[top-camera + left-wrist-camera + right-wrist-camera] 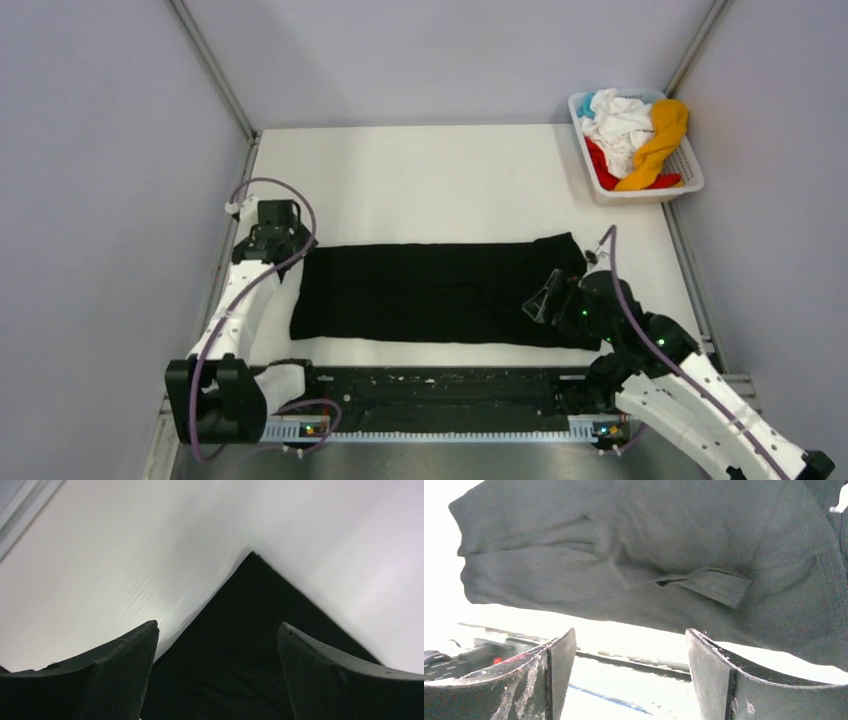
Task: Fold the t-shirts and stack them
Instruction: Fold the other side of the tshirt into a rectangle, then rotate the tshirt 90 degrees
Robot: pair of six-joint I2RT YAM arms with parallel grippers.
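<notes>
A black t-shirt (440, 290) lies flat on the white table as a long strip running left to right. My left gripper (283, 235) hovers over its far left corner. In the left wrist view that gripper (217, 630) is open, and the black cloth corner (250, 610) lies on the table below the gap, not pinched. My right gripper (540, 300) sits over the shirt's right end. In the right wrist view it (630, 635) stands open with nothing in it, and the black shirt (649, 555) spreads out ahead. White (620, 120), orange-yellow (662, 135), red (603, 165) and light blue (588, 103) t-shirts are bunched in the basket.
The white slatted basket (692, 172) stands at the far right corner of the table. A dark rail (440, 400) runs along the near edge between the arm bases. Grey walls close in on the left, back and right.
</notes>
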